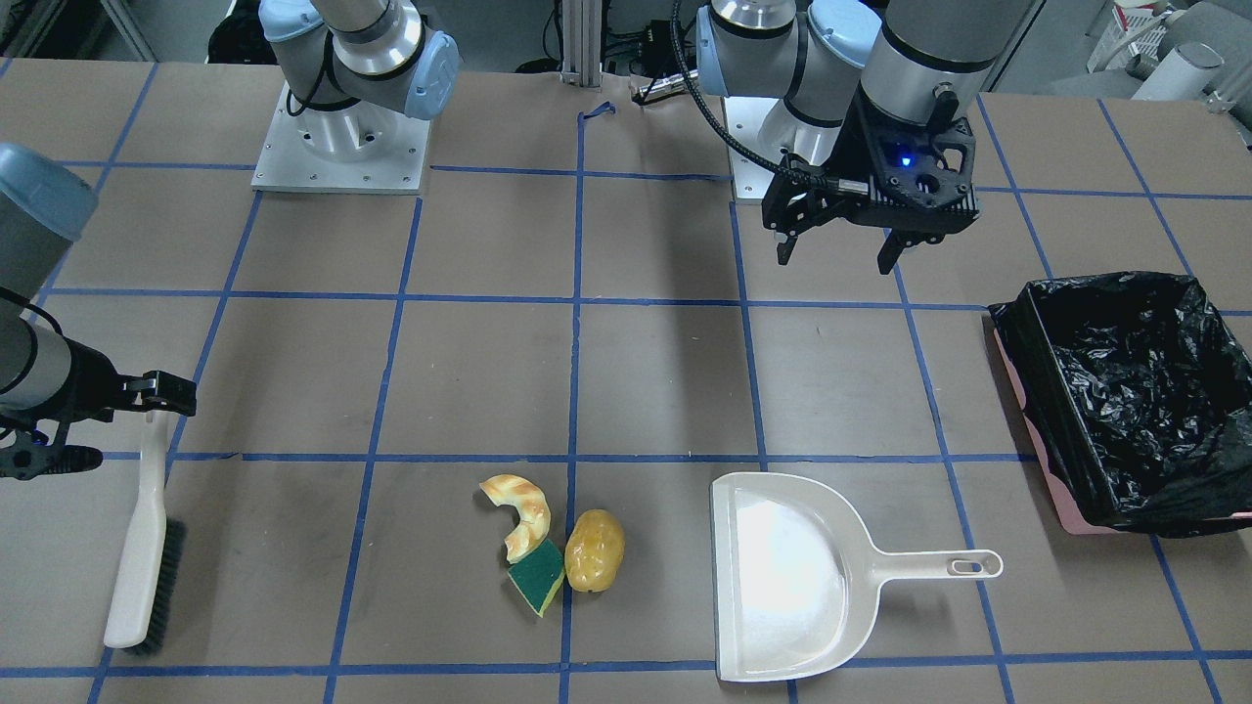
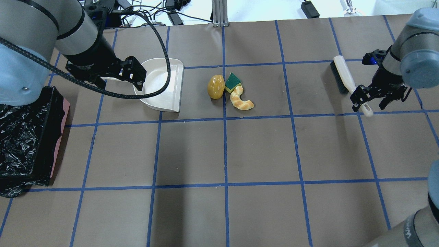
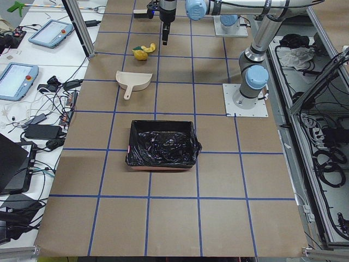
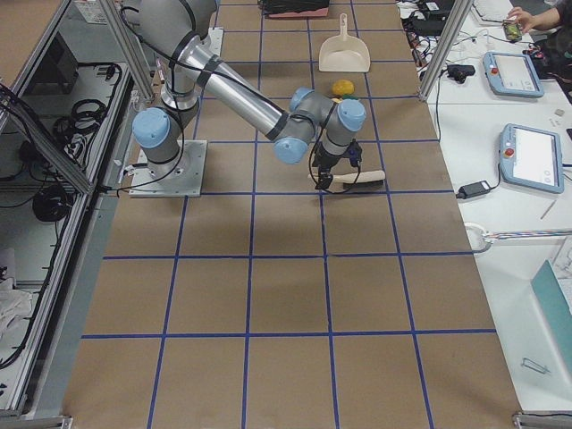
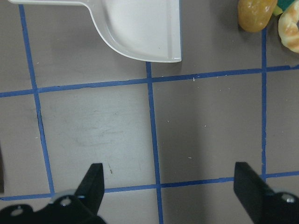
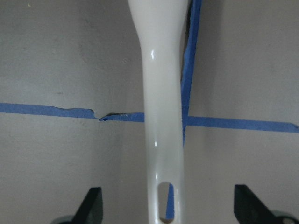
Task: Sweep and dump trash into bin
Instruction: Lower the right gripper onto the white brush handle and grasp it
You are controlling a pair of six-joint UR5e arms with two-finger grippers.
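Left arm (image 1: 919, 59): jaws open, hovering near dustpan (image 1: 782, 577). Right arm (image 1: 29, 362): jaws open, straddling brush (image 1: 137, 567) handle. Trash (image 1: 595, 550): clustered between dustpan and brush.

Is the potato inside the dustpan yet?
No, the potato lies on the table next to the sponge, and the dustpan is empty.

Silver-grey arm tubes (image 1: 924, 54) carry pale-blue joint caps (image 1: 437, 73), and the black left pincer (image 1: 836, 260) trails a black cable (image 2: 168, 70)
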